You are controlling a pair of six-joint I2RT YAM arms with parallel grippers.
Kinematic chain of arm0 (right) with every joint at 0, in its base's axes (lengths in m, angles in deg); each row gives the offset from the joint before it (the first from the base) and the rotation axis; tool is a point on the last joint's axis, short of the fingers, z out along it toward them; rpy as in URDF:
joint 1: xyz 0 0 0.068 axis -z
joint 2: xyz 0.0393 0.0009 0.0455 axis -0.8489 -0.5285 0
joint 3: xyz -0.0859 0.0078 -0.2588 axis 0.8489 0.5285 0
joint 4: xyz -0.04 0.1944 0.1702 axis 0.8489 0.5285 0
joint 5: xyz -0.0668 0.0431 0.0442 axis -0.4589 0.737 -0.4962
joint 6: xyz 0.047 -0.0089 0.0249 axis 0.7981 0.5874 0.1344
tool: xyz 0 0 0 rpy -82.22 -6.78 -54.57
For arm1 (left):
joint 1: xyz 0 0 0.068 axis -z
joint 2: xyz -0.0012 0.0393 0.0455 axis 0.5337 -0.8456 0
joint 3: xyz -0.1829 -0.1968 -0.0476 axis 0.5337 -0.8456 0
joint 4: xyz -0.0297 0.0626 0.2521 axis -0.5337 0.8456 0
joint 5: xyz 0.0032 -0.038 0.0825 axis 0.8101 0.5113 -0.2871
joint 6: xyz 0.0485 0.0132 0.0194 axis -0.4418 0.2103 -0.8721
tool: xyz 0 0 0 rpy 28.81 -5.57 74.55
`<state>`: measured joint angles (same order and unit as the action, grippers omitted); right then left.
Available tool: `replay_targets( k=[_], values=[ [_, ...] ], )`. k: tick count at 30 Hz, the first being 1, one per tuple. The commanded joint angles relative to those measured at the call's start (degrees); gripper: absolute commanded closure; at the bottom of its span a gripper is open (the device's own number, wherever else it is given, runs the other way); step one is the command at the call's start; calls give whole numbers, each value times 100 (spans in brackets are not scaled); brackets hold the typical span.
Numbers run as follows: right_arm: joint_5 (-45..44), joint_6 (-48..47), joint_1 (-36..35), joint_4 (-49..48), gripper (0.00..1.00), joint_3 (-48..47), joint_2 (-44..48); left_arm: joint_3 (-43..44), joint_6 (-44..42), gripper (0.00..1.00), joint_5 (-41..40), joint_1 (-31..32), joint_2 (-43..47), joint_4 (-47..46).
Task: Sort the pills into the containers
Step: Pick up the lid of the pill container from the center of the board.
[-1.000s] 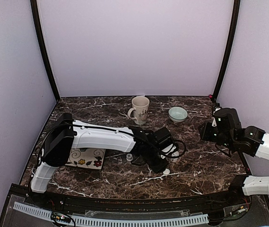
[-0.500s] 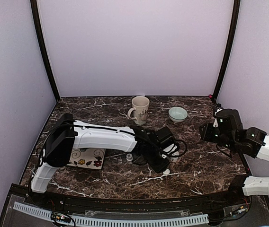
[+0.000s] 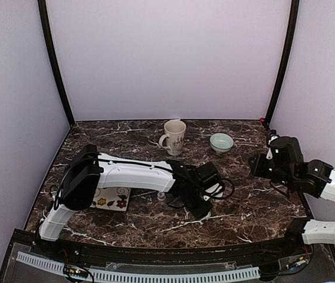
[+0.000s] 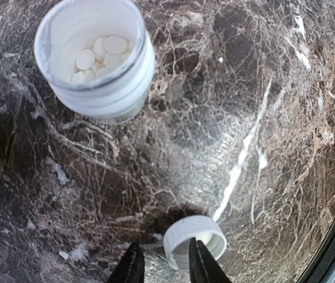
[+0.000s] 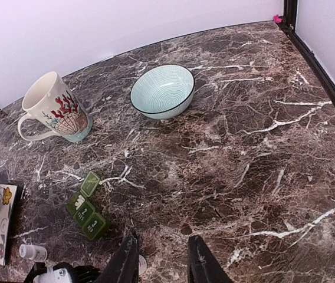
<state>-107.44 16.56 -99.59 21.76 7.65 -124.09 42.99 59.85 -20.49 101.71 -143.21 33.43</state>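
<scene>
Cataloguing dark green pill box [image 5: 85, 207]: likely light, rigid, skiddy; pinch long sides. Left end effector [image 4: 166, 272], right end effector [image 5: 161, 262]: parted, empty.

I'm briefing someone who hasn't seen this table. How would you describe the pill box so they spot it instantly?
Find the coral-patterned mug at the back of the marble table. In front of it lies the pill box: unlike the white bottle nearby, a dark green strip of square compartments.

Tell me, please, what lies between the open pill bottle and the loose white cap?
Nothing but bare marble table; the left wrist view shows that stretch between pill bottle and white cap.
</scene>
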Motion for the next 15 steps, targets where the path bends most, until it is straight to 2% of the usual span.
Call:
replay_targets(
  k=[1,5,11,15],
  values=[
    [19,90,27,-45,73,60,84,158,1,73,-36,42,-13,200],
    [24,84,30,-25,73,54,98,243,-16,75,-19,42,-87,232],
    [25,96,27,5,73,31,75,255,-60,88,120,51,-193,268],
    [13,92,27,40,73,9,56,160,-55,92,281,59,-235,268]
  ],
)
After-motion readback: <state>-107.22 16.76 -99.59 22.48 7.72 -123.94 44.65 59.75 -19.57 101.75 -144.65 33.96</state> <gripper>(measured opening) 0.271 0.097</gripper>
